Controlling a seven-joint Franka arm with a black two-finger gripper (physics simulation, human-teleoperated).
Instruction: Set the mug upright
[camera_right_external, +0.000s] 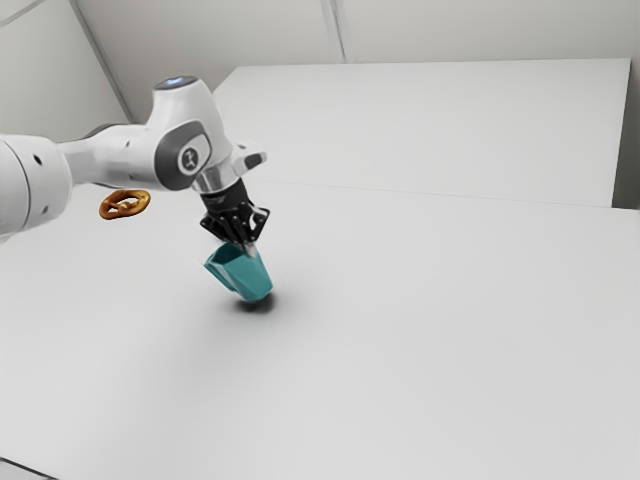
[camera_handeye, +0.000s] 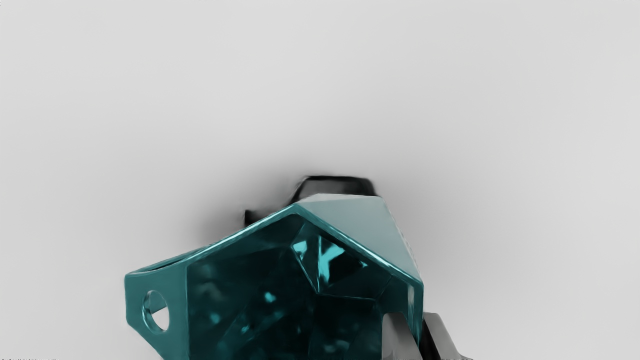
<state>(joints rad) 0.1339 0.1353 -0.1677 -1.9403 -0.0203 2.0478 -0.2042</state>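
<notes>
Pinching with the jaws one wall of the teal mug (camera_right_external: 252, 277), tilted, left of the exterior view's centre.

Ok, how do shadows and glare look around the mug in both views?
Exterior view: soft light on the table, a dark shadow under the tilted mug's lower end. Wrist view: bright teal glints in the mug's dark interior, a pale sheen on one outer facet, shadow darkest close to the mug.
</notes>
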